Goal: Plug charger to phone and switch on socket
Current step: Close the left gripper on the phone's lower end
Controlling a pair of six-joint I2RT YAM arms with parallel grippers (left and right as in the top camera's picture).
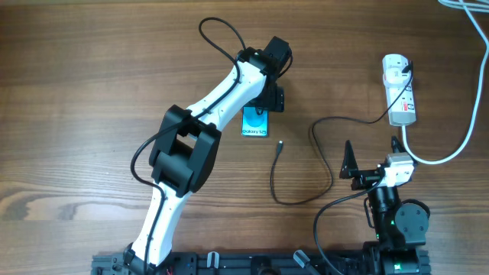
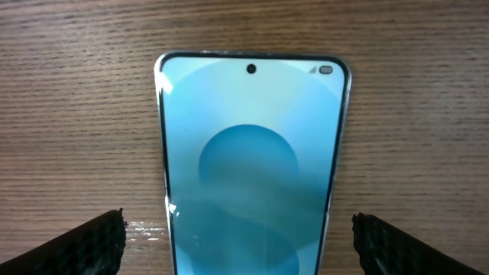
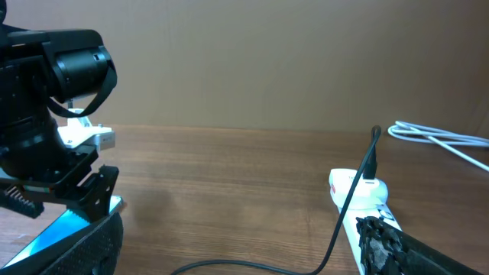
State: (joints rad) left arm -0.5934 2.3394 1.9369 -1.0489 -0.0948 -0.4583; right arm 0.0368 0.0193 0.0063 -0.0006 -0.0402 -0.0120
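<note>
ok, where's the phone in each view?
Overhead: phone at centre, its top end under the left gripper.
Left wrist: fills the centre, screen up, between the two fingers.
Right wrist: cyan sliver at lower left, under the left gripper.
Shared landmark: the left gripper, right at the phone in all three.

The left arm stretches far forward, left gripper facing down, jaws wide apart. The right arm sits folded, right gripper likewise spread.
</note>
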